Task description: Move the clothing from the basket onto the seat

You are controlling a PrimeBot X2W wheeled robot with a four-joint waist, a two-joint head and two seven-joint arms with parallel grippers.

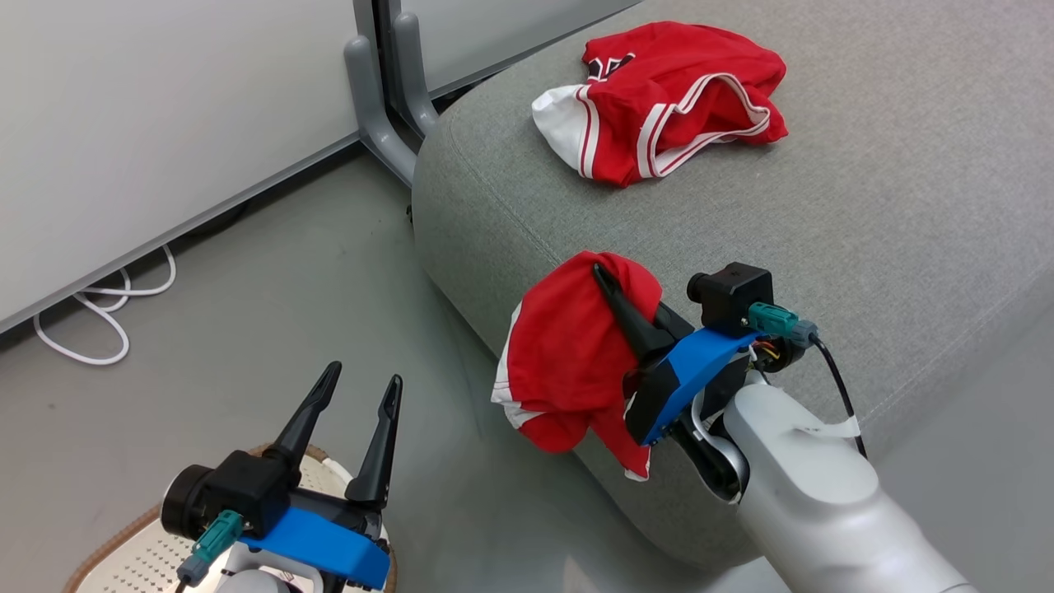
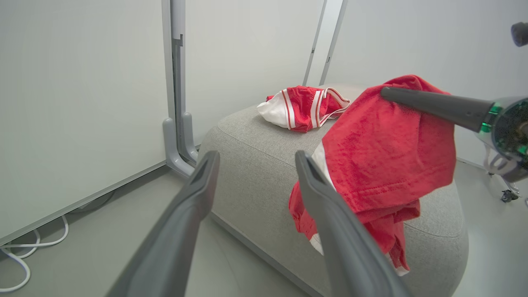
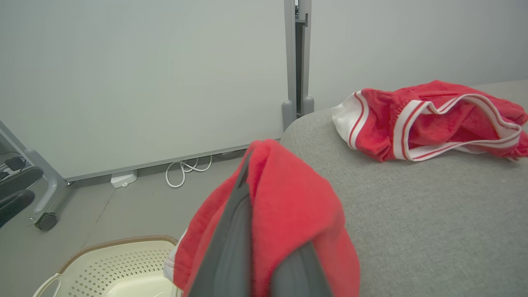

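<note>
DESK: Left tool (image 1: 364,375) sits closest to the lens, lower left. What state is it in?

PHOTOGRAPHER: Released. Its two dark fingers stand spread, nothing between them, pointing out over the grey floor (image 1: 272,272). Directly under it is the basket (image 1: 111,539), cream and perforated, with a brown woven-look rim.

DESK: And the right tool (image 1: 601,276)?

PHOTOGRAPHER: Clenched on a plain red garment (image 1: 560,354). The fingers are pressed together, with cloth bunched over and around them. The rest of the garment hangs below the tool in loose folds, and a white panel shows along one edge.

DESK: Where is that in relation to the seat (image 1: 823,231)?

PHOTOGRAPHER: The right tool is held over the seat's near rounded edge, on the side facing the left tool. The garment hangs down in front of that edge. I cannot tell whether the cloth touches the upholstery.

DESK: Is there a second piece?

PHOTOGRAPHER: Yes, a striped red garment (image 1: 667,99) lies crumpled on top of the seat. It is well beyond the right tool's fingertips and apart from the held piece. It has a white panel on the side nearer the left tool, red-and-white trim across the middle and black-and-white lettering at the far end.

DESK: Background?

PHOTOGRAPHER: Pale wall panels (image 1: 123,123) stand ahead of the left tool, joined at a grey post (image 1: 375,107) just beside the seat's corner. A white cable (image 1: 82,361) loops on the floor at the foot of the panels.
</note>
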